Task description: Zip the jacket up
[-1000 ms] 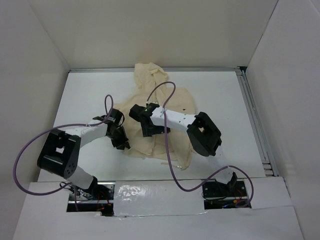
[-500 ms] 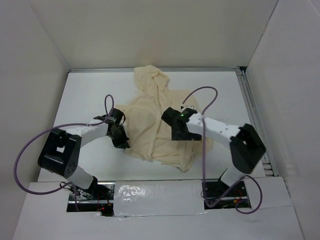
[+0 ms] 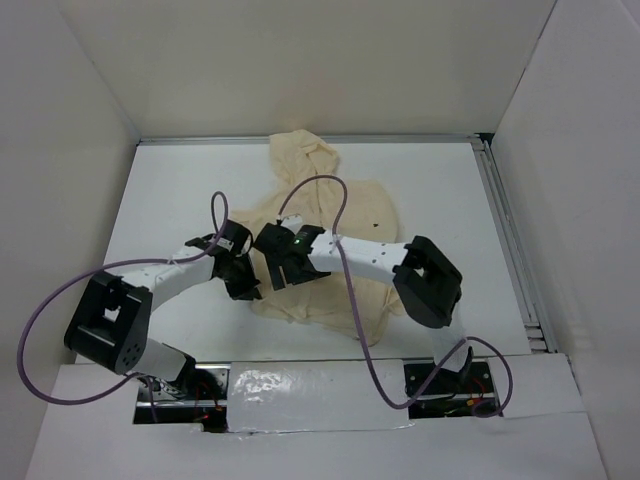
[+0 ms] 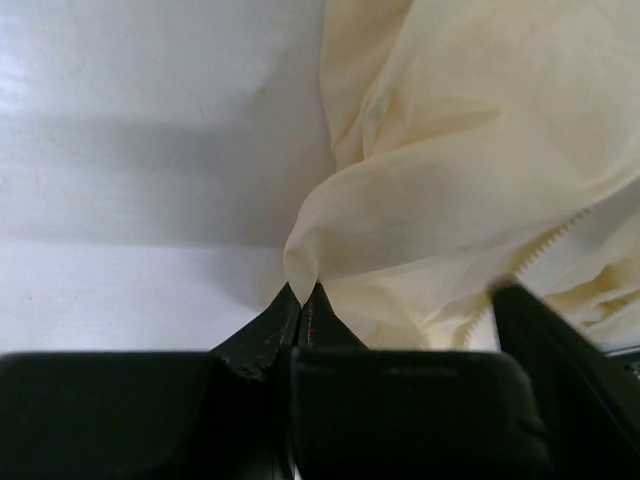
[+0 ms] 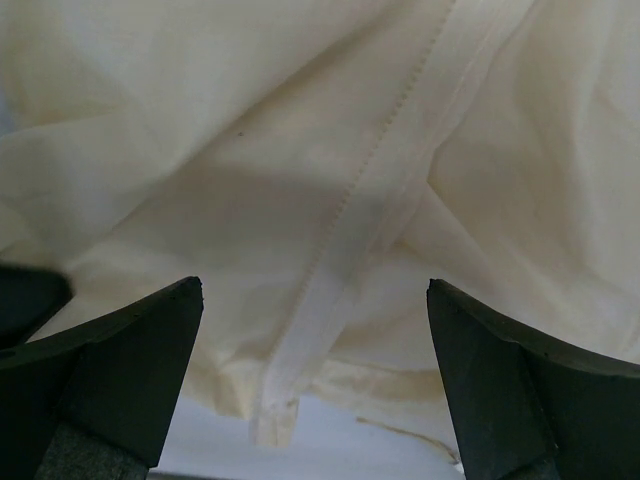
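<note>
R hand [image 5: 313,288] swung left; wrist: spread

We take this for a robotics lab test cell, not a home. A white bench [image 3: 170,190] is boxed in by plain white panels [image 3: 330,60] at 9, 12 and 3 o'clock. The left arm [image 3: 160,275] and right arm [image 3: 370,258] are bolted on at 6 o'clock, trailing loose purple cables [image 3: 25,355]. A metal rail [image 3: 508,240] lines the 3 o'clock edge.
</note>
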You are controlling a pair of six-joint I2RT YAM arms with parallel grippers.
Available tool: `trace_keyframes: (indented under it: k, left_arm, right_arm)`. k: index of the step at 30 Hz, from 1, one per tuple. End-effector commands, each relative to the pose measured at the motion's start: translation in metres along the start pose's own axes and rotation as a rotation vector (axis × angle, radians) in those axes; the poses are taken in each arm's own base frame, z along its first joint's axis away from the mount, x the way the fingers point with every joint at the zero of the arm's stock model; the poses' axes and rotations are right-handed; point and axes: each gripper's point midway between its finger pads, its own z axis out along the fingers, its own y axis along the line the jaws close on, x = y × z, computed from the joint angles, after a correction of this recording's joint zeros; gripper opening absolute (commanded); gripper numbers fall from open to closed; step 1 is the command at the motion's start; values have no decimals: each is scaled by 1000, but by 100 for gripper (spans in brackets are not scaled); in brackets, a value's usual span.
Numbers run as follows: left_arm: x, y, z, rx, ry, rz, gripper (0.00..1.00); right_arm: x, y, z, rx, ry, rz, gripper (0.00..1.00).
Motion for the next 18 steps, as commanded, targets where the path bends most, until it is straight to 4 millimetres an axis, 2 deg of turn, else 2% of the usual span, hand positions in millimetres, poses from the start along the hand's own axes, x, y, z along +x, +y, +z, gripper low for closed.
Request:
trace_keyframes:
  k: [1,5,7,9,12,13,14,16,17,18]
  left_arm:
    - [6,4,-8,-8,-11,-23,7]
    - [7,8,-9,-17,-21,-31,6]
    - [7,11,-10,-34,-30,-32,6]
    - [6,16,-10,-52,-39,-40,3]
    - [5,19,-9,-64,-42,-47,0]
    - [5,21,-8,-72,-40,-56,0]
    - [5,22,-8,-80,-40,-60,0]
    - [4,26,-7,-97,-45,-64,0]
    - [4,26,-7,-101,-45,-64,0]
    - [4,27,-7,-105,-45,-64,0]
  right_arm:
    - [2,-2,8,54,25,5,100]
    - [25,-31,12,191,63,-2,100]
    - [33,-56,11,296,52,21,100]
    - [47,-89,-1,416,69,28,100]
    - [58,-117,-19,484,60,72,100]
    - [58,-128,-31,492,49,95,100]
    - [69,-143,-34,524,63,100,100]
    - [74,-158,-49,521,46,181,100]
    - [89,-169,-50,534,70,196,100]
    - [94,-172,-53,523,72,226,100]
